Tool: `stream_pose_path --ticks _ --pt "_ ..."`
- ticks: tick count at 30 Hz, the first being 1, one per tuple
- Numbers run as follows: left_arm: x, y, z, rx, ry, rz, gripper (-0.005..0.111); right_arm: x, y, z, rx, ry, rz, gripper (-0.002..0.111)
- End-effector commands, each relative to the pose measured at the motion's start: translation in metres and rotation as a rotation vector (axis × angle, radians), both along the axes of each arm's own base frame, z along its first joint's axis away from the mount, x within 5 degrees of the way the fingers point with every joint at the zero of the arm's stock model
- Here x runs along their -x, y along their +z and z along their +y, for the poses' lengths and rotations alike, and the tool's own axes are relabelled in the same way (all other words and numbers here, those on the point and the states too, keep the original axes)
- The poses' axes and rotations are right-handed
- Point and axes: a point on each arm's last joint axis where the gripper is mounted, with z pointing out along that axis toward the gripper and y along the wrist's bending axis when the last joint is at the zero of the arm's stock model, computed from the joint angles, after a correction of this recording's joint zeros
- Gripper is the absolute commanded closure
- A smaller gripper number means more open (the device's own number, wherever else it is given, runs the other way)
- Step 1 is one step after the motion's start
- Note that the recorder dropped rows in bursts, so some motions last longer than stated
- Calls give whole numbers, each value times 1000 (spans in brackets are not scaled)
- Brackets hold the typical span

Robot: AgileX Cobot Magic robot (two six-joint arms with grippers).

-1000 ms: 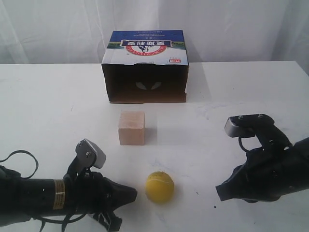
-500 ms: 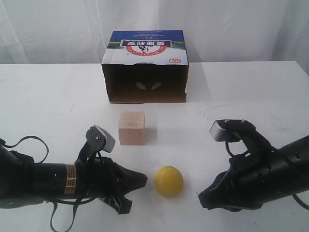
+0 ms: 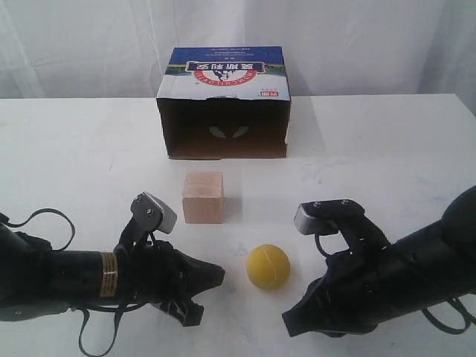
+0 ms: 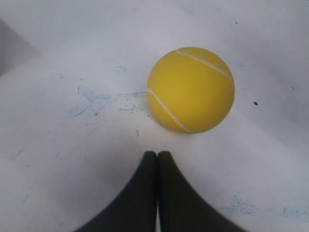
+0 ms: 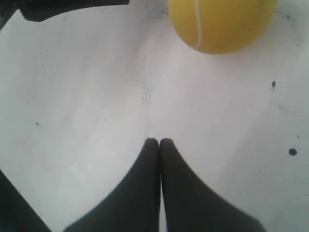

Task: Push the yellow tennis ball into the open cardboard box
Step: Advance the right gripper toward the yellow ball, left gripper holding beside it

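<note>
The yellow tennis ball (image 3: 268, 267) rests on the white table near the front, between my two grippers; it also shows in the left wrist view (image 4: 191, 89) and the right wrist view (image 5: 221, 24). My left gripper (image 3: 220, 277) lies low at the ball's left, shut and empty, its tips (image 4: 157, 154) a short gap from the ball. My right gripper (image 3: 288, 324) sits to the ball's front right, shut with nothing held (image 5: 159, 141). The open cardboard box (image 3: 224, 103) stands at the back with its dark opening facing the ball.
A pale wooden cube (image 3: 203, 197) stands between the ball and the box, slightly left of the ball. The white table (image 3: 387, 149) stretches to both sides. A white curtain hangs behind the box.
The ball has rolled to the right and a little away from the front edge. My right gripper has moved left toward the ball. My left gripper came forward, then held still.
</note>
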Motion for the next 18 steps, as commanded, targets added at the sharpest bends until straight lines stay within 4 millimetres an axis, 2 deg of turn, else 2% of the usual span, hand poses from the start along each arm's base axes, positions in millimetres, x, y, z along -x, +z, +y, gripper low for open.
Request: stream_pose_path --ticks 1,6,11,14,18 --pt "-4 3 1 2 51 -29 107 -7 -18 -1 56 -44 19 108" --pt "-2 18 10 -88 89 -106 107 -10 -28 0 73 -62 45 108" --pt "16 29 26 -192 106 -165 107 -10 -21 8 -42 -78 74 108" --pt "19 32 30 -199 131 -179 107 -8 -19 12 -88 -68 96 108" --pt "18 34 34 -207 190 -182 107 -8 -19 19 -80 -68 35 108"
